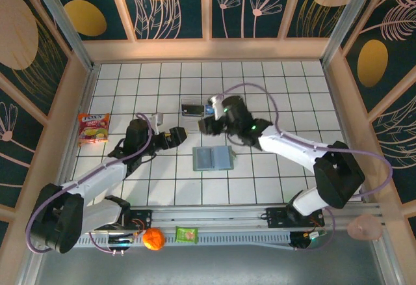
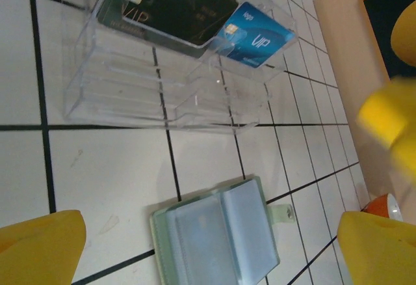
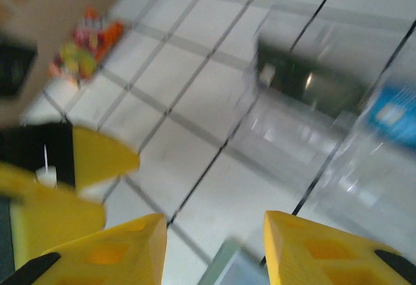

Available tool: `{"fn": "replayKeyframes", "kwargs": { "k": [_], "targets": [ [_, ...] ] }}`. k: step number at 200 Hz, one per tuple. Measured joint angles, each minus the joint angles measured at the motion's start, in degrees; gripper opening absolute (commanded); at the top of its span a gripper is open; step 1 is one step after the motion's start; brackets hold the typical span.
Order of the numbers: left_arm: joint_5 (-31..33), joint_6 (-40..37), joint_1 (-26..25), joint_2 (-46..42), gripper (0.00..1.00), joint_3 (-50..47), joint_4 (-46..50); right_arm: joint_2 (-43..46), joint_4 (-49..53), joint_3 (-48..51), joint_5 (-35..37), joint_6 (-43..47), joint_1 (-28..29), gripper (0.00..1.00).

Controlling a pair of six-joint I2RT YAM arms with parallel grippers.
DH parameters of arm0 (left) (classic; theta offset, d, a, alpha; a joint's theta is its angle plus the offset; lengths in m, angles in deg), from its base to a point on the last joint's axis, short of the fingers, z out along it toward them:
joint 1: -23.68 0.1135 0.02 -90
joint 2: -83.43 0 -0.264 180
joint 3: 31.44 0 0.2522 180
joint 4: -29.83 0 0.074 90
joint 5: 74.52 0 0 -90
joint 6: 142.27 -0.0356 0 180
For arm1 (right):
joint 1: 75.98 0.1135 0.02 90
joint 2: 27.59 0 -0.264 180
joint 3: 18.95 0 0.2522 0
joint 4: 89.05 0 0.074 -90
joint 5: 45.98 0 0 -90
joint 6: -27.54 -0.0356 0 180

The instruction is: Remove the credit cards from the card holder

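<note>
- Two credit cards are in the clear tray: a dark card and a blue card, each marked "VIP".
- One card holder lies open and flat on the counter, just on the near side of the tray and apart from it, with its bluish-grey inside up.
- There are one tray, two pincers, and one snack packet well to the left of the tray.
- The right wrist view is blurred, so both cards are smears there and the holder is cut to a corner at the bottom edge.
- In the top view the right arm covers part of the tray's right end. I cannot tell whether the blue card lies flat or leans on the tray wall.
- The tray's long axis runs left to right. The dark card's long side follows it, while the blue card sits skewed at the tray's right end.
- The holder's long axis runs parallel to the tray, with its fold across.
- The left pincer, to the near left of the tray, is released, with its fingers wide and nothing between them.
- The right pincer, at the tray's right end, has its fingers parted and grasps nothing.
</note>
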Motion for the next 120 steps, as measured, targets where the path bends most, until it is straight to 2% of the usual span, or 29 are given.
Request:
{"fn": "replayKeyframes", "kwargs": {
  "k": [20, 53, 85, 120],
  "targets": [
    [0.04, 0.02, 0.00, -2.16, 0.99, -1.42, -0.07, -2.34, 4.09, 0.92, 5.14, -0.85, 7.34, 0.44],
    [0.94, 0.02, 0.00, -6.36, 0.99, -2.84, -0.35, -8.81, 8.55, -0.02, 13.51, -1.07, 14.16, 0.44],
    [5.07, -0.20, 0.00, -10.23, 0.99, -3.50, 1.81, -13.05, 11.89, -0.79, 19.47, -1.05, 17.49, 0.42],
    [8.79, -0.20, 0.00, -13.16, 0.99, -3.65, 3.74, -13.38, 13.46, -1.31, 22.97, -1.01, 17.70, 0.41]
  ]
}}
